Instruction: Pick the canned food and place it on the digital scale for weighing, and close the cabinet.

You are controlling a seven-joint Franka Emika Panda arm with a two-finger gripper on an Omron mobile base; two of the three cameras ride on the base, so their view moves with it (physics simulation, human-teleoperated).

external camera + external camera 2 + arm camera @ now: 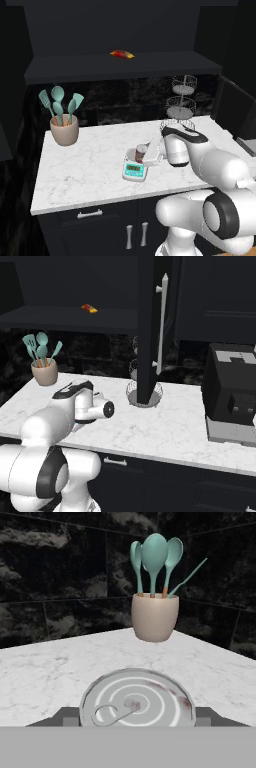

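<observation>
the gripper is clamped around the canned food, holding it upright over the digital scale on the white marble counter, with the cabinet door open.

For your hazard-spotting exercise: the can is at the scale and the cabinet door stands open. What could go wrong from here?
1. The can is still clamped in the gripper at the scale; pulling away carelessly could tip it or push the scale.
2. The cabinet door juts edge-on over the counter; the arm might strike it or the wire stand below when reaching for the handle.
</observation>
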